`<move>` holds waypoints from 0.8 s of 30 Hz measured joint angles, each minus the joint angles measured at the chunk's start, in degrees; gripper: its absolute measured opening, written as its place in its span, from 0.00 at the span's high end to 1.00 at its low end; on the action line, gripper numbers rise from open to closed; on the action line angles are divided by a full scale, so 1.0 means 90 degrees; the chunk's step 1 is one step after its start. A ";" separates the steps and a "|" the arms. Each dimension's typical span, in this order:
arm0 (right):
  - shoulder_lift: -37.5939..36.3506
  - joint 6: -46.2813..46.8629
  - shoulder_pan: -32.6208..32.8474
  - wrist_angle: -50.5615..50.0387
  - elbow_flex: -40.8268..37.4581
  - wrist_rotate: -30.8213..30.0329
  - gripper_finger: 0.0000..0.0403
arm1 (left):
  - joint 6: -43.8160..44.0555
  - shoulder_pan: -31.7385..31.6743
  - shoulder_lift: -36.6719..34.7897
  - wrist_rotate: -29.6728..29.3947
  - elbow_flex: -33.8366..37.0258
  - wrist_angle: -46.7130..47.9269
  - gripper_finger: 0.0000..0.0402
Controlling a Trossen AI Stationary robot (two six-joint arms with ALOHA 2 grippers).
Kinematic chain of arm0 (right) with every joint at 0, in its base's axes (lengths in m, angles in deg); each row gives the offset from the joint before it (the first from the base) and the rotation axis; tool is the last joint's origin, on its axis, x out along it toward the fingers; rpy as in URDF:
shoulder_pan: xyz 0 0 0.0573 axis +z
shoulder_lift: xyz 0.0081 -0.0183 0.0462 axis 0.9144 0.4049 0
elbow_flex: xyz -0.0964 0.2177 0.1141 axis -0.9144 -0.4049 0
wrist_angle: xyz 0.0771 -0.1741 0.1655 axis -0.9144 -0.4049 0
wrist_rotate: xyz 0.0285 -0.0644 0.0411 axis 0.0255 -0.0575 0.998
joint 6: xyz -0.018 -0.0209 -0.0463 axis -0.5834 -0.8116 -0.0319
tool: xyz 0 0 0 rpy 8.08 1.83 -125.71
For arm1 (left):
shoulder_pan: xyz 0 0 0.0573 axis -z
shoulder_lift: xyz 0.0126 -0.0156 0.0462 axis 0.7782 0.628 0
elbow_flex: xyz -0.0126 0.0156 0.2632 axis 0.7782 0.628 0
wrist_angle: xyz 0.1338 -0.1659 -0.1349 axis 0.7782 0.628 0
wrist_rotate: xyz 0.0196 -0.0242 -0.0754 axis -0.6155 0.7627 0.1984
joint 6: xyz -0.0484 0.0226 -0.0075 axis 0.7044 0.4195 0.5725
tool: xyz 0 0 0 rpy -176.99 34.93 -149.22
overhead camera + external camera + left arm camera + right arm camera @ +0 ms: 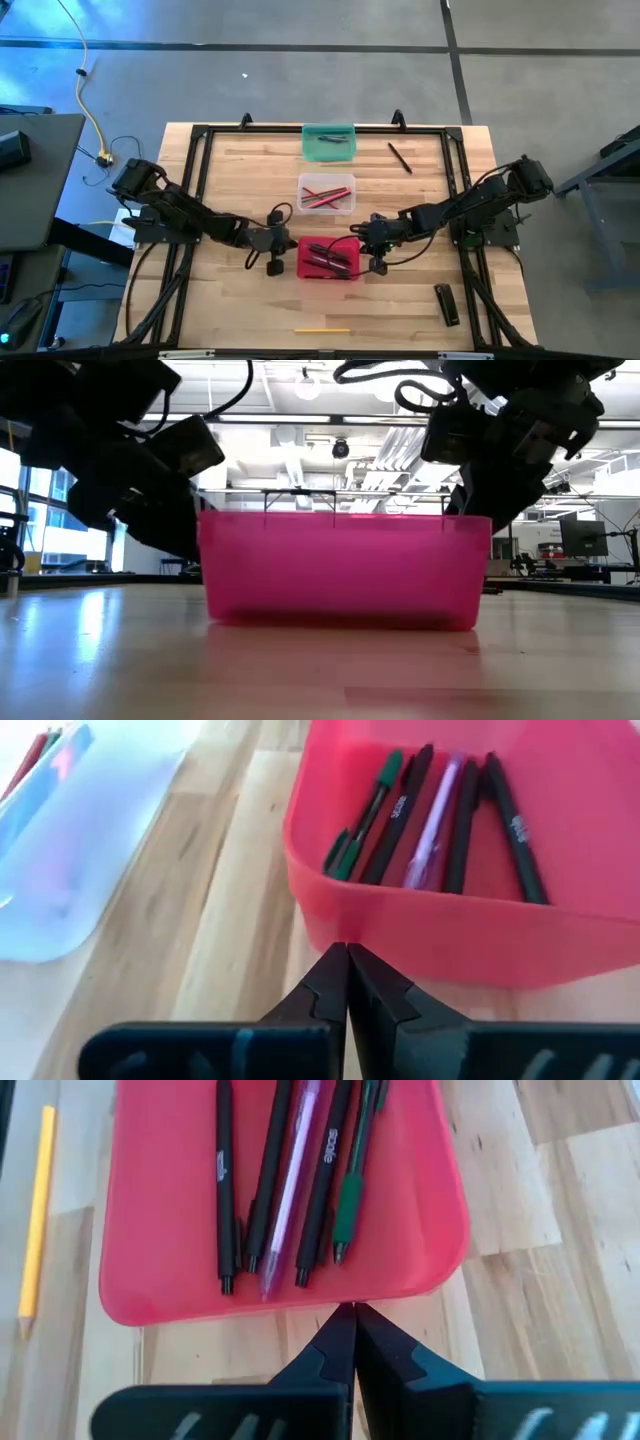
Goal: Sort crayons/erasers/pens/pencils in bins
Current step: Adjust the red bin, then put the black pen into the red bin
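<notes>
Left gripper [276,251] sitting low on worktop [230,300], just left of red bin [329,272], fingers [330,982] pressing together, holding nothing. Red bin lying between both grippers, holding pens [272,1175]: black, one green, one purple. Clear bin [327,193] holding red pencils, teal bin [328,142] beyond. Yellow pencil [321,329] lying near front edge. Right gripper [377,251] sitting just right of red bin, fingers [343,1338] together, empty. Lone pen [400,158] lying right of teal bin.
</notes>
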 joint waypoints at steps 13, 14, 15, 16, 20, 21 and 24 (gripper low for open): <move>-0.0027 -0.0199 -0.0002 -0.0009 0.0004 0.0001 1.00 | -0.0109 -0.0243 -0.0392 -0.0125 0.0005 0.1173 1.00; -0.0077 -0.0259 -0.0002 -0.0167 0.0033 0.0024 1.00 | -0.0109 -0.0243 -0.0467 -0.0188 0.0005 0.1280 1.00; -0.0127 -0.0343 -0.0002 -0.0330 0.0085 0.0023 1.00 | -0.0109 -0.0243 -0.0570 -0.0201 0.0057 0.1332 1.00; -0.0210 -0.0424 -0.0002 -0.0472 0.0127 -0.0015 1.00 | -0.0108 -0.0243 -0.0693 -0.0198 0.0147 0.1320 1.00; -0.0742 -0.0755 -0.0069 -0.1106 0.0116 -0.0558 1.00 | -0.0006 -0.0259 -0.1221 -0.0171 0.0762 0.0612 1.00; -0.0927 -0.0837 -0.0117 -0.1131 0.0050 -0.0738 1.00 | 0.0036 -0.0283 -0.1344 -0.0132 0.0956 0.0274 1.00; -0.1464 -0.1170 -0.0405 -0.0534 -0.0394 -0.0976 1.00 | 0.0080 -0.0422 -0.1705 0.0131 0.1597 -0.0918 1.00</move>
